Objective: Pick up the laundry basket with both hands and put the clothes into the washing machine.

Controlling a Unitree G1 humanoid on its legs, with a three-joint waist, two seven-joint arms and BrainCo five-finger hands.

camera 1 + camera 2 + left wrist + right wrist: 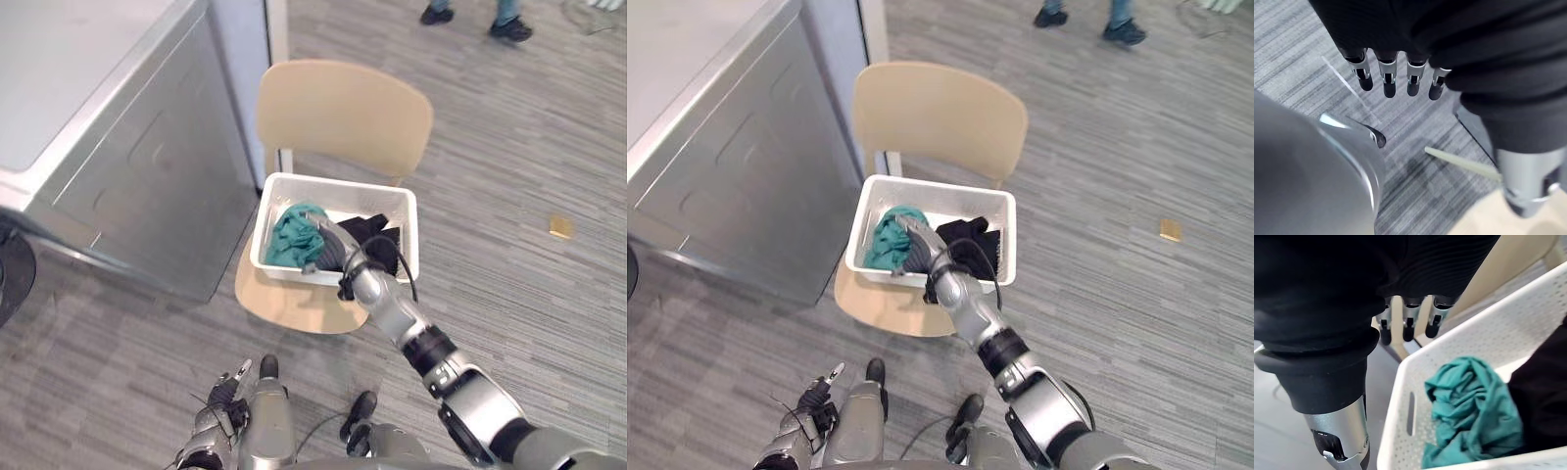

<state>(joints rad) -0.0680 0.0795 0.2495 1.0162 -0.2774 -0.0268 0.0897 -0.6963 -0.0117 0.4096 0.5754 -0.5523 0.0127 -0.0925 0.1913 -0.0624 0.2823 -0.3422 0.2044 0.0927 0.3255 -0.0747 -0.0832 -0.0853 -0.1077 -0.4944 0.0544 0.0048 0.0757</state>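
Note:
A white perforated laundry basket (pixel 338 186) sits on the seat of a tan chair (pixel 343 113). It holds a crumpled teal garment (pixel 290 237) on the left and a black garment (pixel 380 235) on the right. My right hand (pixel 328 245) reaches over the basket's near rim, above the spot where the two garments meet. Its fingers (pixel 1409 322) are straight and hold nothing. In the right wrist view the teal garment (pixel 1469 406) lies just past that hand. My left hand (pixel 223 397) hangs low by my side, away from the basket, with straight fingers (pixel 1388 73) over the floor.
The grey washing machine (pixel 127 147) stands left of the chair, close to the basket's left end. A person's shoes (pixel 509 27) show at the far edge of the grey striped floor. A small tan scrap (pixel 560 227) lies on the floor to the right.

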